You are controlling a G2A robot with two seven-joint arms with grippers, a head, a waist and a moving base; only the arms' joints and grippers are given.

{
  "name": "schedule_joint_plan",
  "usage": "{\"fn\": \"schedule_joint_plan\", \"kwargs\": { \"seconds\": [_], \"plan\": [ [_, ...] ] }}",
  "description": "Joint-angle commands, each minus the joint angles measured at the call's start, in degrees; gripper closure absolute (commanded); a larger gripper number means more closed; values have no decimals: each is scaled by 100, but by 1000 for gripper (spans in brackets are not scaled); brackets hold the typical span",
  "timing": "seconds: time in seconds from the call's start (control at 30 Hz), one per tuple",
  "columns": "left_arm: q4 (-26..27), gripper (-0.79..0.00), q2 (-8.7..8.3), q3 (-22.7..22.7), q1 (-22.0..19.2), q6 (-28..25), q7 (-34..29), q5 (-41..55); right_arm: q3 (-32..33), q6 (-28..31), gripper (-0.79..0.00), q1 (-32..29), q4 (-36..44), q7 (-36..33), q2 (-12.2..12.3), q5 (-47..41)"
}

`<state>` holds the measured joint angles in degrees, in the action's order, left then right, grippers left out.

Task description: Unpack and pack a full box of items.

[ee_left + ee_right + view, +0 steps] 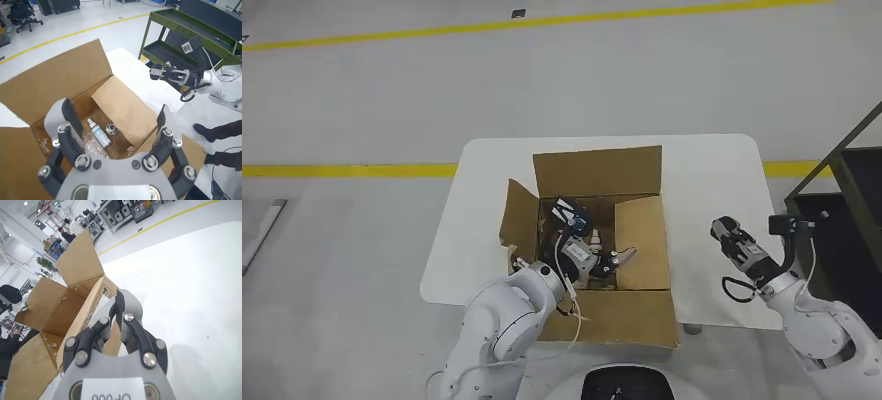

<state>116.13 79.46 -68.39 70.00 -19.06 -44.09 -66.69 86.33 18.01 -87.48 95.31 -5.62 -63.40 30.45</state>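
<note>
Brown cardboard box sits open mid white worktop, with its outer flaps up and out. Left claw hangs over the box opening on the robot's near side, its fingers spread wide apart. Below it, on the box floor, a white spray bottle lies flat. A small round metal flange is just beside it. A crumpled piece of clear plastic wrap lies on the spray bottle's other side, partly hidden behind a claw finger. A tan inner flap slopes down into the box on the right arm's side. Right claw is over bare worktop to the right of the box, apart from it, with its fingers pressed together. A green cart stands beyond the worktop's right edge.
</note>
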Motion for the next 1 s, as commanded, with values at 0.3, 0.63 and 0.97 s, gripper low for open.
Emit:
{"fn": "schedule_joint_plan", "kwargs": {
  "seconds": [0.3,0.63,0.97],
  "plan": [
    [-464,-785,55,25,166,920,30,1148,187,-5,0,-323,425,-163,28,538],
    [-1762,-785,182,308,-461,2314,-596,2291,141,10,0,-288,380,-232,11,638],
    [-2495,-785,237,436,-842,2788,-627,2893,-69,-8,0,-250,314,-325,-21,766]
  ]
}}
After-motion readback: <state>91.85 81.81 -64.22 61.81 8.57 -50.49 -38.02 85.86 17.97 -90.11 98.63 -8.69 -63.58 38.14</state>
